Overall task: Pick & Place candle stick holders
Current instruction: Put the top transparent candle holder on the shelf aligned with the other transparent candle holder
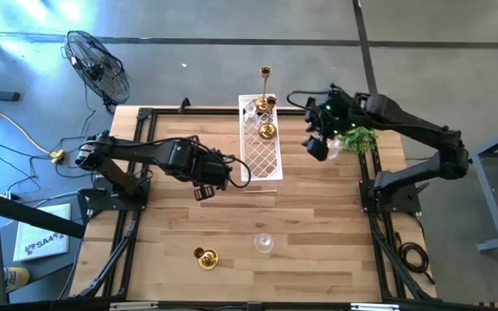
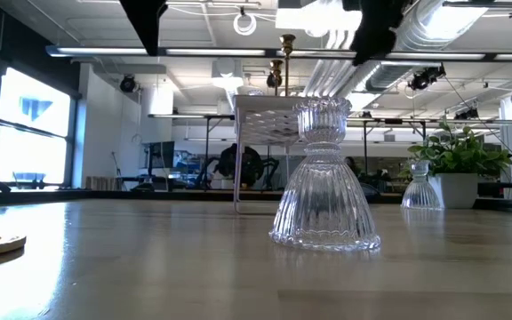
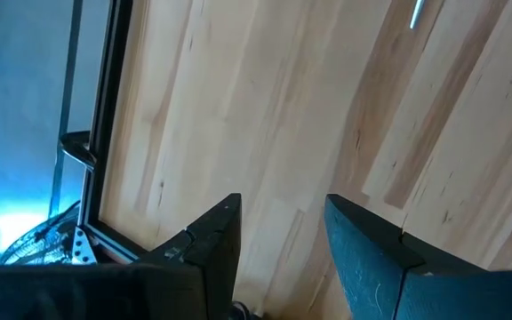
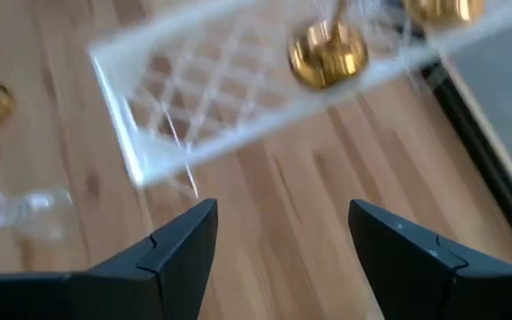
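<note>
Gold squat holder [image 1: 206, 257] and clear glass holder [image 1: 264, 243] stand well in front of the white lattice tray [image 1: 261, 151]. Left gripper [image 1: 207, 185], left of the tray, fingers parted, empty. Right gripper [image 1: 317, 145], right of it, fingers spread, empty.

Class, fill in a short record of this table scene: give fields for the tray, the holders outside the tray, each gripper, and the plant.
tray: white lattice tray at the table's far middle, gold holders in it
outside tray: squat gold holder and clear glass holder near the front edge
left gripper: open, empty, left of the tray
right gripper: open, empty, right of the tray
plant: far right
</note>
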`<state>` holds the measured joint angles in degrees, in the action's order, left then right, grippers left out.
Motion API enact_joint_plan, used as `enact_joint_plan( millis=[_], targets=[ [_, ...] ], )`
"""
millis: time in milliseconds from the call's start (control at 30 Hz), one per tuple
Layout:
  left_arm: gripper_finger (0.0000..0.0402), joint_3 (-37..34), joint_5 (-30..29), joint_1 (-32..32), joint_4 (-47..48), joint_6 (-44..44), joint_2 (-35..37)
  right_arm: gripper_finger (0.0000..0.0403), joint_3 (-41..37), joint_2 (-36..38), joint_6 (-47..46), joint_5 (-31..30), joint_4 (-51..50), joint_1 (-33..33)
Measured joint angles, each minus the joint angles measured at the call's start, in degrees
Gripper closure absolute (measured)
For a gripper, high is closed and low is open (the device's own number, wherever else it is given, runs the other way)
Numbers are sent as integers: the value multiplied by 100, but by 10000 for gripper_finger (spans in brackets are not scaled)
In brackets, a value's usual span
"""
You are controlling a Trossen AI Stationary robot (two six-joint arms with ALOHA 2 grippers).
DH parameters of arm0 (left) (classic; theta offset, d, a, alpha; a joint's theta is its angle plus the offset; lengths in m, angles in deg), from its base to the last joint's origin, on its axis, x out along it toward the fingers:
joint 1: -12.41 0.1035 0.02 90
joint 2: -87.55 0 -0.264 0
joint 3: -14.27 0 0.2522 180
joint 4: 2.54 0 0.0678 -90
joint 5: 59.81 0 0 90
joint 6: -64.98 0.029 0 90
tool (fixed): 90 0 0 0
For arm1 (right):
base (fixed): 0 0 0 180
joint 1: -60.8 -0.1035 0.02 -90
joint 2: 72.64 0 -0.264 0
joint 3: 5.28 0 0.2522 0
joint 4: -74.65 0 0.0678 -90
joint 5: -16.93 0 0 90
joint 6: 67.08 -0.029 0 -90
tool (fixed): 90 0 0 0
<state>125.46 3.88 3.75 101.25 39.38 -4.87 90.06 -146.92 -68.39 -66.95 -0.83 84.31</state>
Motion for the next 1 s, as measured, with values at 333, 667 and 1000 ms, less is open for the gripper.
enact_joint_plan(
  millis=[333,667,1000],
  targets=[
    [245,0,-14,0,-34,-39,0,153,0,8,-921,-1218,-1031,-243],
    [245,0,5,0,-52,-70,0,153,-681,4,-1167,-1163,-1215,84],
    [245,0,9,0,-225,-32,0,153,-1870,0,-824,-1098,-299,869]
  ],
)
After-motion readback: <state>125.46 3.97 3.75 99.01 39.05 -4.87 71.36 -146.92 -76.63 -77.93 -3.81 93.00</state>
